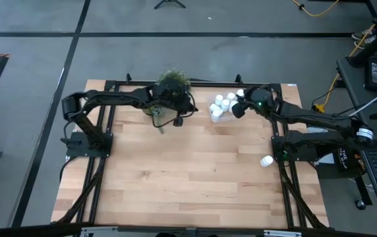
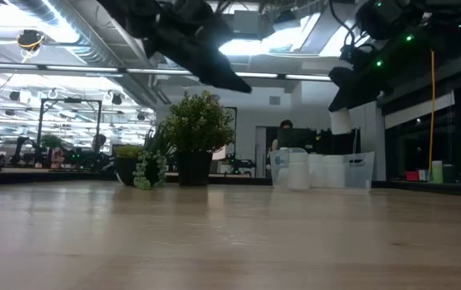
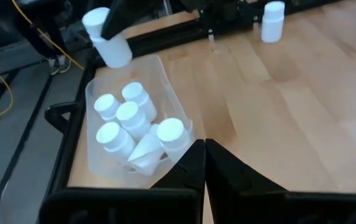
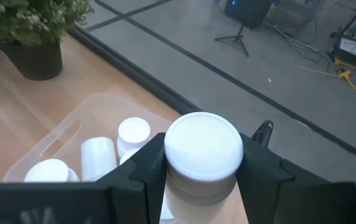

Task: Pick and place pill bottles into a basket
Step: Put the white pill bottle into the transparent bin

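The right gripper (image 4: 203, 171) is clamped on a small white cylindrical pill bottle (image 4: 203, 155) above the shallow transparent plastic basket (image 3: 165, 81), at the table's far edge. The risk, I think, is a bad release – the bottle could strike the white bottles already inside (image 3: 128, 121) and bounce over the low rim. Its long axis seems tilted, cap toward the wrist camera. One more bottle (image 1: 266, 160) stands apart near the right edge. The left gripper (image 3: 204, 163) is closed, empty, beside the green potted plant (image 1: 173, 84).
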`<state>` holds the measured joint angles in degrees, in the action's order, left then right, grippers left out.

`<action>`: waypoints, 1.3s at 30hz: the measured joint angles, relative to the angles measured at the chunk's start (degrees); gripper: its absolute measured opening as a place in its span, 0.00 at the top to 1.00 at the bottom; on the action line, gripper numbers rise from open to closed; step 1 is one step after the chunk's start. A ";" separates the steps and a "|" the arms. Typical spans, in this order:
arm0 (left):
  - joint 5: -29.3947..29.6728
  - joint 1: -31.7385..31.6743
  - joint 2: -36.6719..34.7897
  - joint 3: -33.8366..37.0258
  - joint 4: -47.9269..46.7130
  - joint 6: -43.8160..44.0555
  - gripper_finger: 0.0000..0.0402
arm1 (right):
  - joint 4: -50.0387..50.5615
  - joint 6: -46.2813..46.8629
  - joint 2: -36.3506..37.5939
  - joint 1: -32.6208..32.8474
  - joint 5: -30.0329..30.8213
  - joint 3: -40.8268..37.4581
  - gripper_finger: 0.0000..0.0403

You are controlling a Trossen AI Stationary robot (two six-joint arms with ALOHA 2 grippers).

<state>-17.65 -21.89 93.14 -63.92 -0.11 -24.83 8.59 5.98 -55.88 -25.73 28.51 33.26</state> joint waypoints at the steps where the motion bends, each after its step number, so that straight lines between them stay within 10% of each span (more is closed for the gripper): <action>1: 0.00 0.00 0.74 0.00 0.74 -0.46 0.99 | -0.36 0.02 -0.70 -0.16 0.00 0.00 0.63; 39: -0.48 -1.86 4.40 0.00 3.26 -4.93 0.99 | -19.73 4.30 -12.59 -5.23 2.40 -8.40 0.63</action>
<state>-18.13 -23.75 97.54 -63.92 3.15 -29.76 -11.14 10.28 -68.47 -30.96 30.92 24.86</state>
